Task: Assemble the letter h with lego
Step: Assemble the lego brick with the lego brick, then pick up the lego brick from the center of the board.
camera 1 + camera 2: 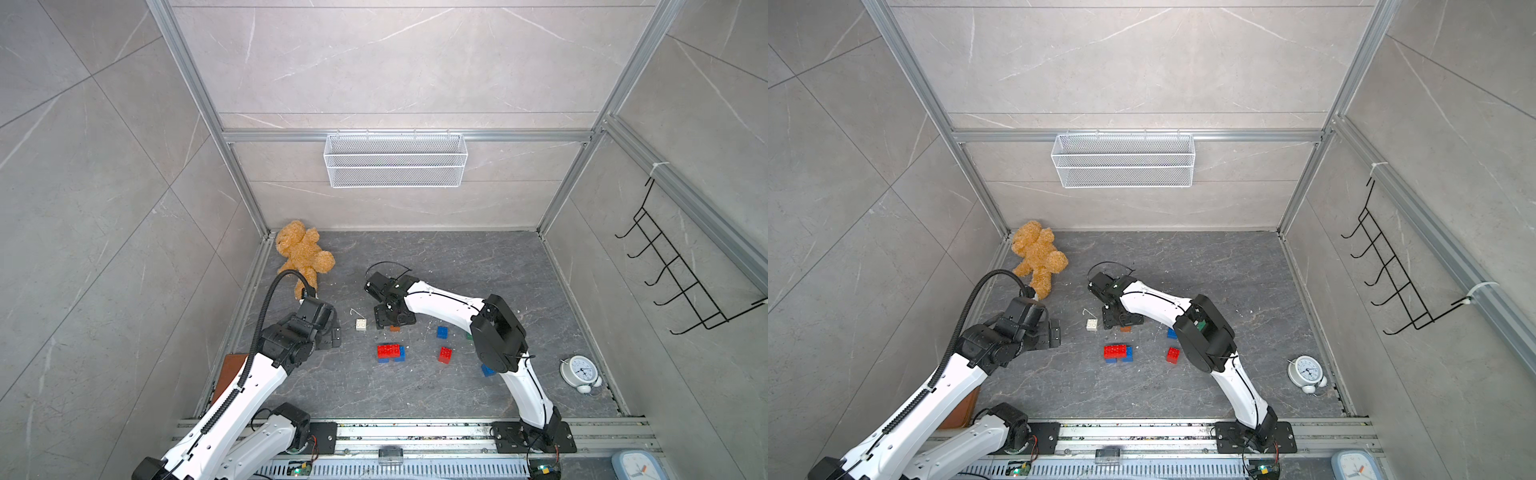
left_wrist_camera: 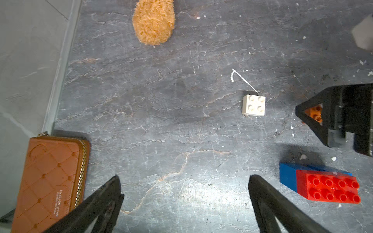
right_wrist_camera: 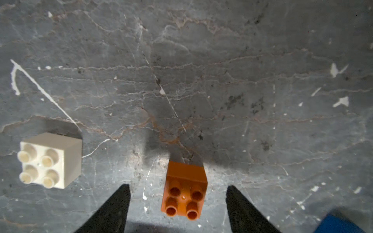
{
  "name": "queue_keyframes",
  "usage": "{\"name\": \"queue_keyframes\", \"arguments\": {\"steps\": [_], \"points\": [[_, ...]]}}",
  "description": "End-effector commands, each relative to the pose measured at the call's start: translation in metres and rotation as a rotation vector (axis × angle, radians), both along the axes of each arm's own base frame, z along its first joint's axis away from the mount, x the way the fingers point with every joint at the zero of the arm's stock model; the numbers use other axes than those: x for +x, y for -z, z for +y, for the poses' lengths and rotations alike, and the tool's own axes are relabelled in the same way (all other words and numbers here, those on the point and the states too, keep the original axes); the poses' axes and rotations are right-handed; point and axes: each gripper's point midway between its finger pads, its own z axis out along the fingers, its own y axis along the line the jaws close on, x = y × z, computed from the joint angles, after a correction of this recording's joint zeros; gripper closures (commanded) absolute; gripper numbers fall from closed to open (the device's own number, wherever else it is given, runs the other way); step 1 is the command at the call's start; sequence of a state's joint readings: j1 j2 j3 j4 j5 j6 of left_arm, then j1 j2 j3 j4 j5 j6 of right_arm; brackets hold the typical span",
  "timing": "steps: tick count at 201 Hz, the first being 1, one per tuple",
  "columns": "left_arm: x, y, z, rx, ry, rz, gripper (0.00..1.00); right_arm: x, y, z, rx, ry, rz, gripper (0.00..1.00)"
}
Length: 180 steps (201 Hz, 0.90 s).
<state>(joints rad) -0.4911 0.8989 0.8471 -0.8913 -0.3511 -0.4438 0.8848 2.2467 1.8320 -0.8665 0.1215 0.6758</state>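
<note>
Right gripper (image 3: 178, 186) jaws apart, straddling the brown brick (image 3: 184, 193) with gaps both sides, brick only slightly skewed and a little nearer one finger: if you close now, expect that finger to hit first and nudge it into the grip.

The teddy bear (image 1: 301, 253) lies in the far-left corner of the table (image 1: 457, 270). A wallet (image 2: 50, 177) lies along the left edge toward the near-left corner. An alarm clock (image 1: 579, 370) stands by the right edge toward the near-right corner. Mid-table sits a stack of bricks (image 1: 390, 352). Behind and left of it stands a single brick (image 1: 361, 324). Just right of that, a second brick (image 3: 184, 193) sits between the parted jaws of the right tool (image 3: 177, 187), touching neither. Right of the stack lie a farther brick (image 1: 442, 331) and a nearer brick (image 1: 445, 354).
</note>
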Motion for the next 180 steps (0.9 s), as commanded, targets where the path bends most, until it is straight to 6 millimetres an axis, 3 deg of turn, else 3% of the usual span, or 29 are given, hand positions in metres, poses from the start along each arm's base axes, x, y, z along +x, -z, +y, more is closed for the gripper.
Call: {"name": "queue_keyframes", "arguments": {"steps": [1, 58, 180], "points": [[0.005, -0.006, -0.022, -0.09, 0.095, -0.051, 0.0, 0.002, 0.003, 0.008, 0.022, -0.013, 0.005, 0.24], [0.004, -0.001, -0.031, -0.114, 0.135, -0.048, 0.0, -0.001, 0.017, -0.001, 0.006, 0.035, 0.029, 0.36], [0.006, -0.001, -0.021, -0.061, 0.08, -0.019, 0.0, -0.003, 0.008, -0.01, 0.007, 0.097, 0.012, 0.47]]}}
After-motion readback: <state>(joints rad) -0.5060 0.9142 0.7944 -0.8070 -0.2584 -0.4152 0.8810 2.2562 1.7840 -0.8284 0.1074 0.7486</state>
